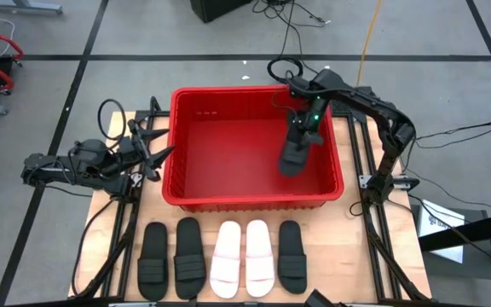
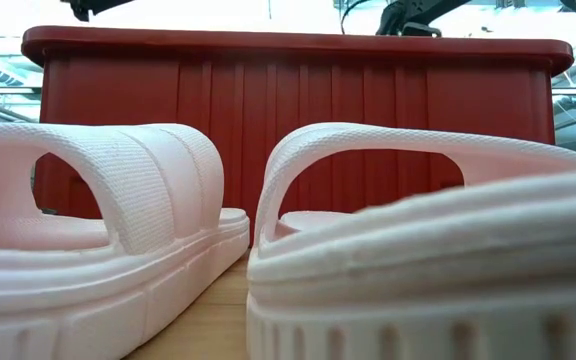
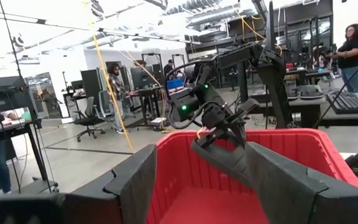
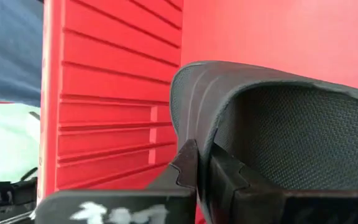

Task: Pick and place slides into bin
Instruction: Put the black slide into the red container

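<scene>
Near row: five slides are laid side by side on the wooden table (image 1: pixel 101 230), just in front of the bin.
Row order, left to right: a black slide (image 1: pixel 153 260), a second black slide (image 1: pixel 188 257), a pale pink slide (image 1: pixel 227 258), a second pale pink slide (image 1: pixel 260 257), a third black slide (image 1: pixel 291 256).
Low view: the pale pink pair is seen close up, with the bin's ribbed near wall behind it.
Bin: the red plastic bin (image 1: pixel 181 192) is set at the table's middle; its red floor is seen bare at the left.
Left gripper: the left gripper (image 1: pixel 162 153) is held released, fingers spread, just outside the bin's left wall.
Right gripper: the right gripper (image 1: pixel 301 136) is clenched on a sixth black slide (image 1: pixel 294 158), pinched at its edge.
Held slide: it is hung over the bin's right half, inside the rim.
</scene>
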